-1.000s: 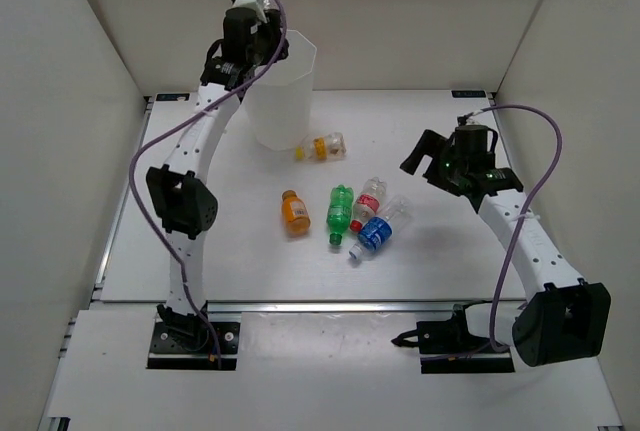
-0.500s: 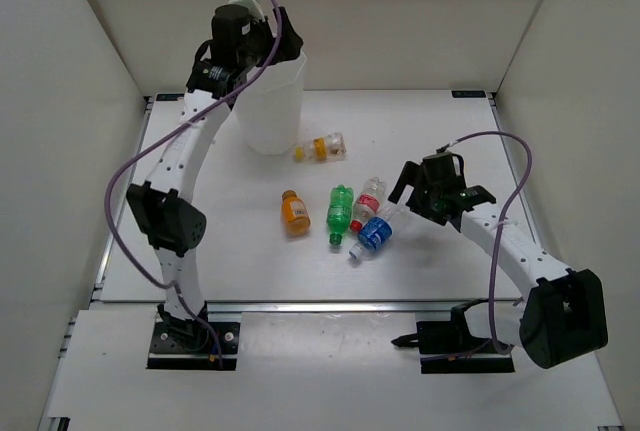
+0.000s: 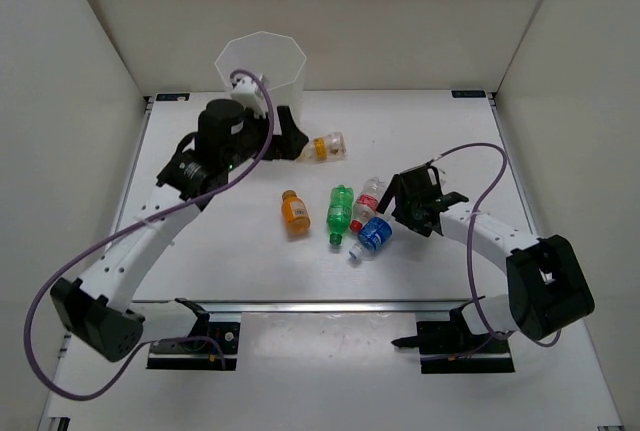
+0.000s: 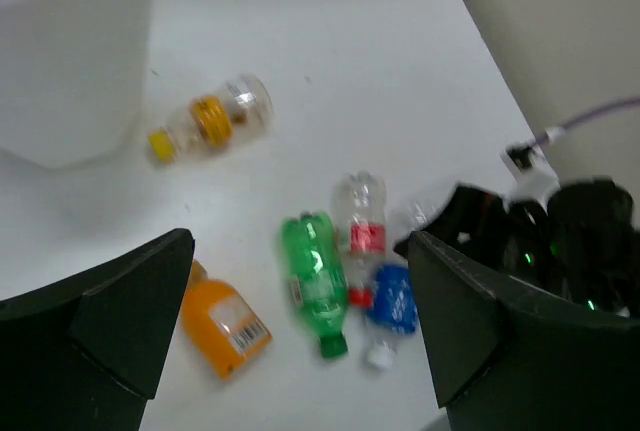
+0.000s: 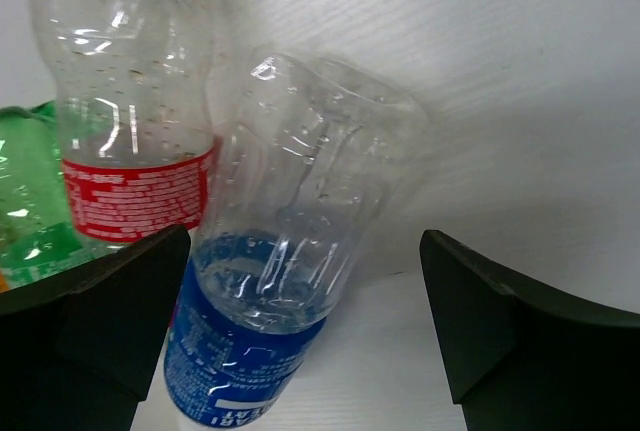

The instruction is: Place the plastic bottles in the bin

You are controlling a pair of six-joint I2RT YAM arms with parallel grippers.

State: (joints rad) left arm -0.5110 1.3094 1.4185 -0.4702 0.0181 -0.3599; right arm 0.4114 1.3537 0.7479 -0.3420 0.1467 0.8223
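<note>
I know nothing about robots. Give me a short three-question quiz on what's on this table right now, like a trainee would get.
1. True or false: the orange bottle lies inside the bin.
2. Which lies between the right tool's open fingers? A red-labelled bottle, B blue-labelled bottle, C green bottle.
3. How many bottles lie on the table?
Key: 1 false; 2 B; 3 five.

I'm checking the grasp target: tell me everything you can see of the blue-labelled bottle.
The blue-labelled bottle is small, of clear contoured plastic with droplets inside, a blue label band and a white cap. It lies on its side on the white table, seemingly against the red-labelled bottle. The open fingers of the right gripper flank it, not closed on it.
</note>
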